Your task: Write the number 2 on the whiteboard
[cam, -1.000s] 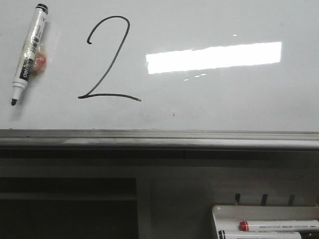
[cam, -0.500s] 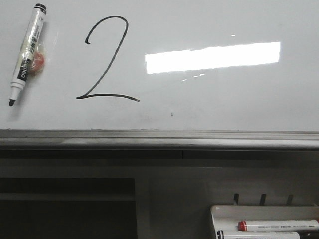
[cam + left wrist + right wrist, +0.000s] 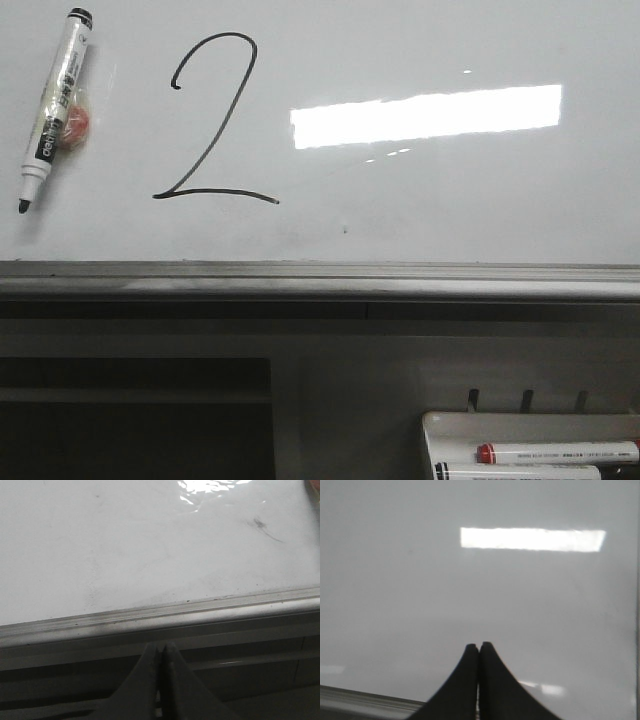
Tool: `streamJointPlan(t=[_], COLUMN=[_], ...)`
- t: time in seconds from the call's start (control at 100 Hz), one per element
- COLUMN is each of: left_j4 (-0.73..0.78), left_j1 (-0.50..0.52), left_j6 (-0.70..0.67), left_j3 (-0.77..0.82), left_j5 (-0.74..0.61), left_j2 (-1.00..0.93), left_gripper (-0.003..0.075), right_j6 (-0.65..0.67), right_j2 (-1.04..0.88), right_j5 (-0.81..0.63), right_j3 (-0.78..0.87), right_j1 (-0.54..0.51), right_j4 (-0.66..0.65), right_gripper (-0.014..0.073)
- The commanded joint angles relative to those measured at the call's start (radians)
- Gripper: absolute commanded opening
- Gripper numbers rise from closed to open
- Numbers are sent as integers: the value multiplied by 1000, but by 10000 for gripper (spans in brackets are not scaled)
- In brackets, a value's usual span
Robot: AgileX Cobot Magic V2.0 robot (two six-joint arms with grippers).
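The whiteboard (image 3: 450, 200) fills the upper half of the front view, with a bright rectangular reflection. A black hand-drawn number 2 (image 3: 212, 120) stands on its left part. A white marker with a black cap end (image 3: 55, 105) is stuck to the board left of the 2, tip down. No gripper shows in the front view. My left gripper (image 3: 160, 647) is shut and empty, below the board's grey bottom rail (image 3: 160, 622). My right gripper (image 3: 479, 646) is shut and empty, facing blank board (image 3: 420, 590).
The grey metal rail (image 3: 320, 280) runs along the board's bottom edge. A small white marker tray (image 3: 530, 445) at the lower right holds two markers, one with a red cap (image 3: 555, 452). A dark recess (image 3: 135, 415) lies below the rail at the left.
The front view has shifted by a few pixels between the earliest frame and now. The 2 and the marker are unchanged on the board.
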Motion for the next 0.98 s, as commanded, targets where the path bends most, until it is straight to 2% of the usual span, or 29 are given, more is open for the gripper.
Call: streamJointPlan(t=[0.0,0.16,0.22,0.3,0.97], left_j4=[2,2,2,2,2], left_j1=[3,3,3,3,3], left_j6=[-4,-4,-4,-4,-4], left_j3=[11,11,11,11,11], left_j5=[-52,-52,-52,-52,-52], left_j2=[-26,-26,-26,-26,-26], left_gripper=[-20,-20,-20,-20,-20], right_j6=[-5,-3,-5,-5,-5], right_j2=[2,-104,-160,-164,-168], right_j5=[-101,-104,55,168,167], right_j3=[25,179,170,176,176], right_j1=[-69,-129,-130,-130,-130], right_j4=[59,80,73,77,80], right_gripper=[-60,-60,-60,-61,-60])
